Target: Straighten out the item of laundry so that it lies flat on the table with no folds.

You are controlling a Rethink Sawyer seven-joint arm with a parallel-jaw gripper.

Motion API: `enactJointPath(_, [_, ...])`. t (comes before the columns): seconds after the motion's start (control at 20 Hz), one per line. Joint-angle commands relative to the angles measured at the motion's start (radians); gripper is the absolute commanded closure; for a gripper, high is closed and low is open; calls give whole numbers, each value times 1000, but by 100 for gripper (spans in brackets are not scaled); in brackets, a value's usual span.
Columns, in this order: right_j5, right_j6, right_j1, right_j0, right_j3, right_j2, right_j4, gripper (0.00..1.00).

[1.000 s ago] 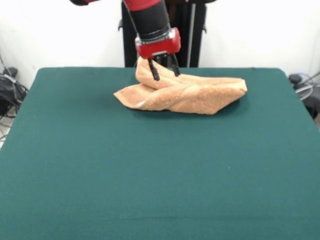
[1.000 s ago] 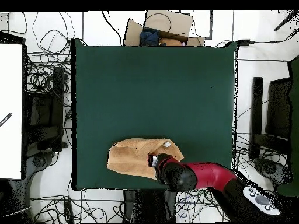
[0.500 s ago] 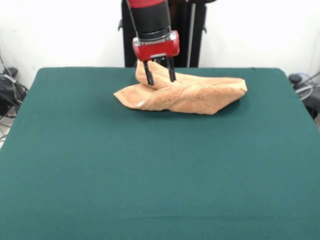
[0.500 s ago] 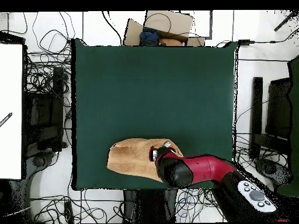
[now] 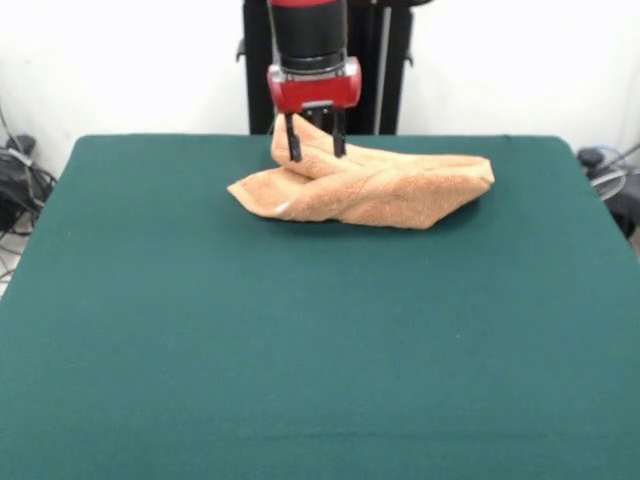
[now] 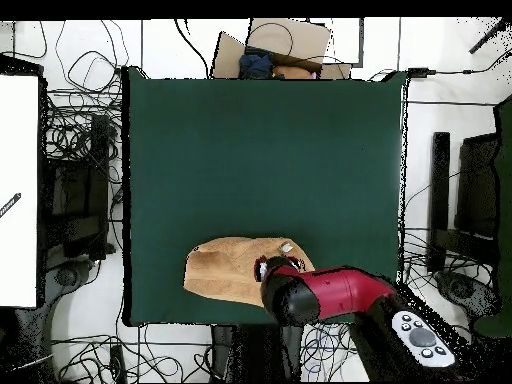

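Observation:
The item of laundry (image 5: pixel 375 187), a light orange-tan towel, lies crumpled and folded over itself near the far edge of the dark green table (image 5: pixel 300 350). A raised fold stands up at its left end. My gripper (image 5: pixel 315 150) hangs upright over that raised fold, open, with the dark fingertips (image 5: pixel 293 152) both in front of the ridge and nothing clamped. In the overhead view the towel (image 6: pixel 225 268) is a folded wedge near the table's (image 6: pixel 260 150) bottom edge. There the red arm (image 6: pixel 330 292) covers its right end and hides the gripper.
Tangled cables (image 6: pixel 75 140) and dark equipment lie on the floor around the table. A cardboard box (image 6: pixel 285 45) sits past the top edge in the overhead view. A white panel (image 6: pixel 20 190) stands at the left.
The gripper has turned from tilted to upright, shifted slightly left in the front view and risen a little. The towel's shape has not changed.

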State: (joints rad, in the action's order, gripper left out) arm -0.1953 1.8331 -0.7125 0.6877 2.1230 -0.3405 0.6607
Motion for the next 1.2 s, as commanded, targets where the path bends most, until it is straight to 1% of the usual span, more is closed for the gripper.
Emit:
enactJointPath(0.05, [69,149,27,-122,-63,179,72,0])
enactJointPath(0.3, [160,179,102,-212,-77,279,62,0])
enactJointPath(0.5, [213,159,141,-231,-82,308,37,0])
enactJointPath(0.8, [295,137,210,-214,-101,319,15,0])
enactJointPath(0.9, [314,133,220,-204,-100,318,9,0])
enactJointPath(1.2, [390,134,289,-209,-127,350,-8,0])
